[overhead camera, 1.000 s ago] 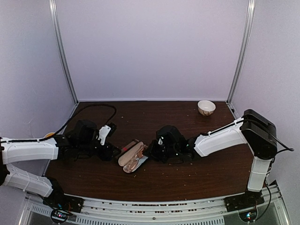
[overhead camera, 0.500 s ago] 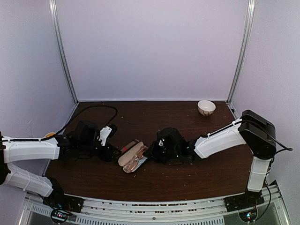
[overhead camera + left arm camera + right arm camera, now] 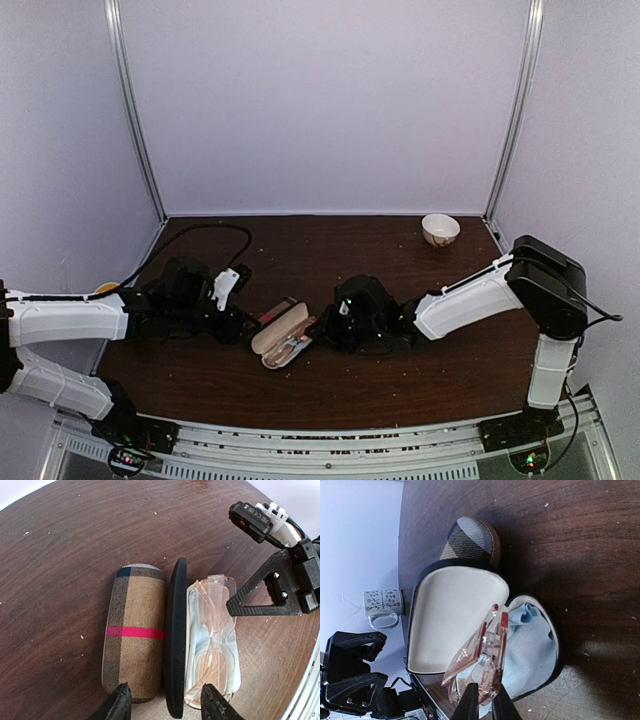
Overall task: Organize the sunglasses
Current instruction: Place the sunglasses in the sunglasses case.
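A folded pair of pinkish clear-lensed sunglasses (image 3: 485, 650) stands on edge inside the open black case (image 3: 455, 615), leaning over a light blue cloth (image 3: 530, 645). My right gripper (image 3: 485, 705) is shut on the near end of the sunglasses, its jaws only a narrow gap apart. In the left wrist view the sunglasses (image 3: 212, 630) lie beside the case's upright black lid (image 3: 176, 640). My left gripper (image 3: 166, 704) is open, its fingertips over the near ends of the plaid case (image 3: 135, 635) and the black case. From above, both grippers meet at the cases (image 3: 285, 335) mid-table.
The brown plaid case (image 3: 470, 542) with a red stripe lies closed right against the black case's lid. A white patterned mug (image 3: 382, 607) stands beyond the table's left side. A small bowl (image 3: 440, 229) sits at the back right corner.
The right gripper has lowered the sunglasses further into the open black case. The left gripper has stayed at the cases' other end.
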